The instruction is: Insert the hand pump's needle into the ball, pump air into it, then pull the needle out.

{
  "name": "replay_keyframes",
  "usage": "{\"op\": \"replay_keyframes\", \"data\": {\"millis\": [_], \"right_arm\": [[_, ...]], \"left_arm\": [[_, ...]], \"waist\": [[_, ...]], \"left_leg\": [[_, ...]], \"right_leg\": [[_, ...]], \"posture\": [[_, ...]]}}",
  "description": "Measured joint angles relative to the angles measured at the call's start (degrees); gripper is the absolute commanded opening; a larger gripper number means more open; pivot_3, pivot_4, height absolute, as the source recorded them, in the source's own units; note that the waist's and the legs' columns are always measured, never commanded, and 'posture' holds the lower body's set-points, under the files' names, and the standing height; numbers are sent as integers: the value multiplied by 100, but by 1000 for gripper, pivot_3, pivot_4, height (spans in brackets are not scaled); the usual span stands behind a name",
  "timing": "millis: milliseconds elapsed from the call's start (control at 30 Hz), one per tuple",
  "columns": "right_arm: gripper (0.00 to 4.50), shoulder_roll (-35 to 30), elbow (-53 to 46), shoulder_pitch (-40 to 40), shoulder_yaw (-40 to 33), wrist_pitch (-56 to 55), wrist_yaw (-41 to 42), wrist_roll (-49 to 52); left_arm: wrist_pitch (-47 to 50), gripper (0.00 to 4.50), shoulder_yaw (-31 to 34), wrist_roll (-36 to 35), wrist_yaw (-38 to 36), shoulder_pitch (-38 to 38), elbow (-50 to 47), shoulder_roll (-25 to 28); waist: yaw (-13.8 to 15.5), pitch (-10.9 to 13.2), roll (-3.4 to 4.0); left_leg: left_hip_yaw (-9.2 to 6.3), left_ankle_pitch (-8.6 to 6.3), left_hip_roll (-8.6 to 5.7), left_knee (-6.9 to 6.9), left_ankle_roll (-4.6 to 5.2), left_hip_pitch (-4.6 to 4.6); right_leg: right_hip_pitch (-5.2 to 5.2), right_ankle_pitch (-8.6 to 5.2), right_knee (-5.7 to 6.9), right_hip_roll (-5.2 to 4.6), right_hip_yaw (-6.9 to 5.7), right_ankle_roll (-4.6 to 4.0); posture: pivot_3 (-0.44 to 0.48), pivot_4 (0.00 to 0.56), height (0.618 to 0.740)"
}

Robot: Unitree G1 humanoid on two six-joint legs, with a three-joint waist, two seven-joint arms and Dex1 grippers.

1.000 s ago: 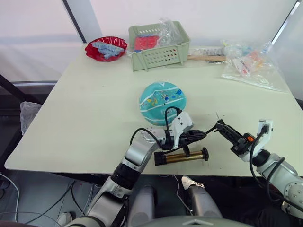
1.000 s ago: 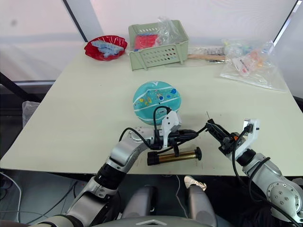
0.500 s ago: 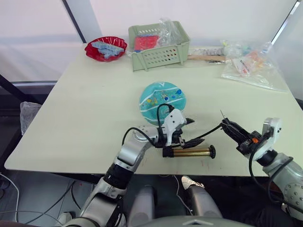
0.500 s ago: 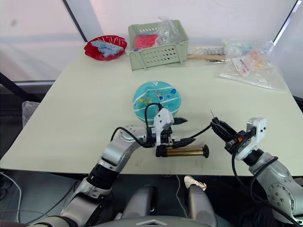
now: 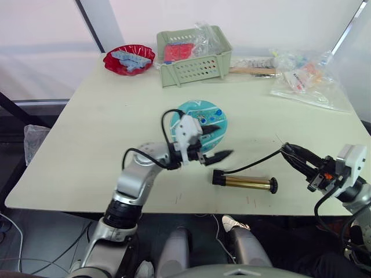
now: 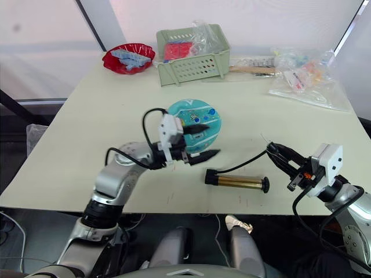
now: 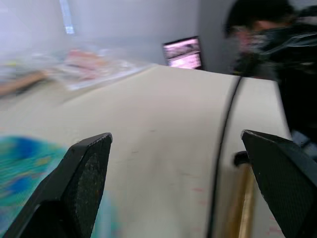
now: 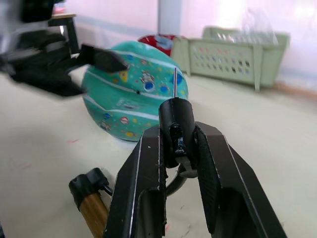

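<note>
The teal ball (image 5: 197, 123) with white stripes rests mid-table. My left gripper (image 5: 215, 142) stands open just in front of the ball's near right side, with nothing between its fingers (image 7: 84, 173). The brass hand pump (image 5: 244, 183) lies flat near the table's front edge, apart from both grippers. Its thin black hose (image 5: 255, 163) runs right to my right gripper (image 8: 176, 144), which is shut on the black fitting of the needle (image 8: 175, 82). The needle points up, well short of the ball.
A green basket (image 5: 194, 55) with packets stands at the back, a red bowl (image 5: 129, 59) to its left. A wooden stick (image 5: 252, 70) and plastic bags (image 5: 304, 78) lie at the back right. The table's front edge (image 5: 174, 208) is close below the pump.
My left gripper let go of the pump, opened and drew back left toward the ball. The pump slid right along the front edge. My right gripper rose a little with the needle.
</note>
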Motion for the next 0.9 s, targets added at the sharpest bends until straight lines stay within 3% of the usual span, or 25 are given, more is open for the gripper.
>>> {"op": "replay_keyframes", "data": {"millis": [200, 333, 500, 900], "right_arm": [[318, 7, 183, -37, 8, -334, 234, -94], [318, 7, 369, -65, 19, -560, 430, -177], [318, 33, 465, -135, 84, -656, 517, -208], [318, 141, 504, -197, 273, -771, 556, -255]], "left_arm": [[93, 4423, 446, -5, 213, -462, 253, 291], [421, 4423, 759, 12, 325, -837, 599, 782], [948, 4423, 746, 185, 509, -903, 805, 1133], [1643, 4423, 308, 368, 759, -1192, 1285, 948]], "waist": [[13, 4, -5], [-1, 9, -7], [4, 11, -9], [10, 12, -9]], "left_leg": [[1, 0, -1, 0, 0, -1], [0, 0, 0, -2, 0, -1], [0, 0, 0, -2, 0, -1], [0, 0, -1, -1, 0, -1]], "right_leg": [[1, 0, -2, -1, 0, 0], [0, 0, -3, -1, 0, 1], [0, 1, -2, -2, -1, 1], [0, 2, -1, -2, -2, 2]], "posture": [[0, 150, 736], [0, 150, 736], [0, 150, 736], [0, 150, 736]]}}
